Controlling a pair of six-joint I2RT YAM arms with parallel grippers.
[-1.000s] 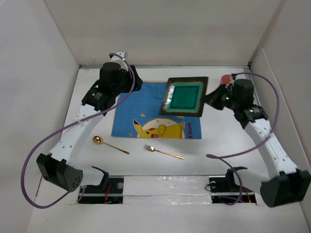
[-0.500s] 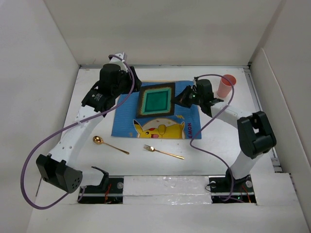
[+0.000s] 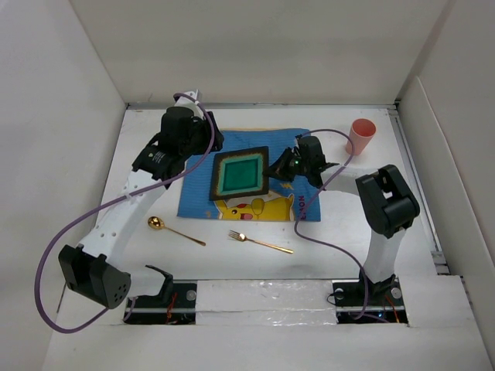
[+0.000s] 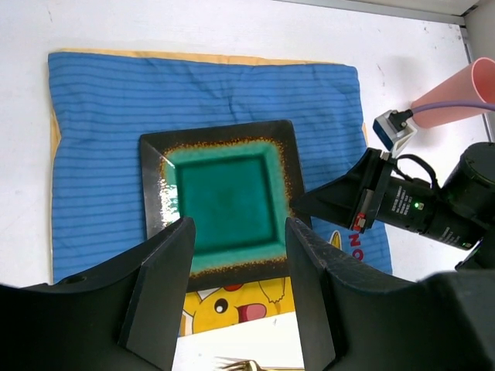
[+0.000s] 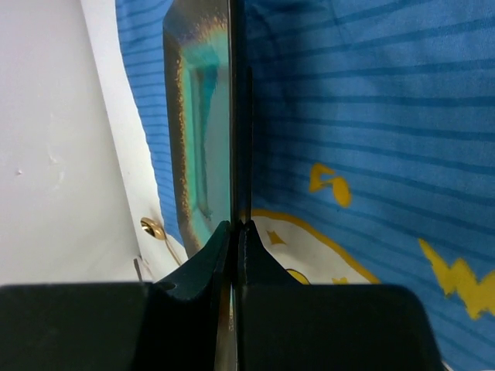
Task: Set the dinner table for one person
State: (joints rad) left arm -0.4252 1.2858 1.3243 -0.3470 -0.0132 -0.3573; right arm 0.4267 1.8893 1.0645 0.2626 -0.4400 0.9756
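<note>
A square green plate with a dark brown rim (image 3: 240, 174) lies over the blue cartoon-print mat (image 3: 201, 182) on the white dinner table (image 3: 340, 232). My right gripper (image 3: 272, 168) is shut on the plate's right edge; in the right wrist view the plate (image 5: 203, 131) shows edge-on between the closed fingers (image 5: 236, 236). My left gripper (image 4: 240, 297) is open and empty, hovering above the plate (image 4: 224, 197) near the mat's far left. A gold spoon (image 3: 174, 229) and a gold fork (image 3: 259, 241) lie on the table in front of the mat. A pink cup (image 3: 361, 136) stands at the back right.
White walls enclose the table on the left, back and right. The right arm's purple cable (image 3: 309, 216) loops over the table right of the mat. The pink cup also shows in the left wrist view (image 4: 456, 93).
My right gripper has carried the plate from the back right leftward and down over the middle of the mat. The left arm has barely moved.
</note>
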